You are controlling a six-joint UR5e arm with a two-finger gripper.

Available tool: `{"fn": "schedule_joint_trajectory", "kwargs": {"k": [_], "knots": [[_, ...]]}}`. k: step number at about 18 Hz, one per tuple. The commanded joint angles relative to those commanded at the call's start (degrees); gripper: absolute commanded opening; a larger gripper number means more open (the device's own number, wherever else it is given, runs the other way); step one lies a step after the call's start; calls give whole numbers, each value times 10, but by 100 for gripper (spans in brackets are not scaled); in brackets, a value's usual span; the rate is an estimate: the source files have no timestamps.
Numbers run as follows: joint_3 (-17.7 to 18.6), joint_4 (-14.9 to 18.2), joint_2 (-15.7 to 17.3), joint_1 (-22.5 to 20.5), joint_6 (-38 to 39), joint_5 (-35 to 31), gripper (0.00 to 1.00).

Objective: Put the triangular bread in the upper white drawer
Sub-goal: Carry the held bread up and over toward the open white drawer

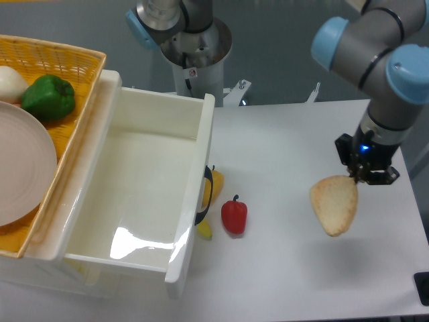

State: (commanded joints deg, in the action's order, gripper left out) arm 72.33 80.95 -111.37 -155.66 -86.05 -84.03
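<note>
The triangular bread (333, 204) hangs on the right, above the bench (288, 282), pinched by its top edge in the claw (362, 173) for carrying. Further left, the upper white drawer (144, 184) stands open, well apart, ready to receive it.

Gripper (362, 176) clamped on the top edge of the triangular bread (333, 204), which hangs off the white table (288, 141), right of the red pepper (234, 216). Upper white drawer (143, 194) pulled open at left, a yellow item (215, 190) against its dark handle (205, 198). Yellow wicker basket (62, 57) far left with a green pepper (47, 97), a white plate (21, 164) and a white round item (10, 82).
</note>
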Motion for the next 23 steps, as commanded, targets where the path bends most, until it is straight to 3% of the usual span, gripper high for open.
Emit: {"fn": "schedule_joint_trajectory", "kwargs": {"k": [11,16,18,23], "knots": [[28,14,77,25,120,82,6],[32,14,99,58,245,146,6],[47,13,110,65,286,182,5],[90,12,148,101,304,188,4]]}}
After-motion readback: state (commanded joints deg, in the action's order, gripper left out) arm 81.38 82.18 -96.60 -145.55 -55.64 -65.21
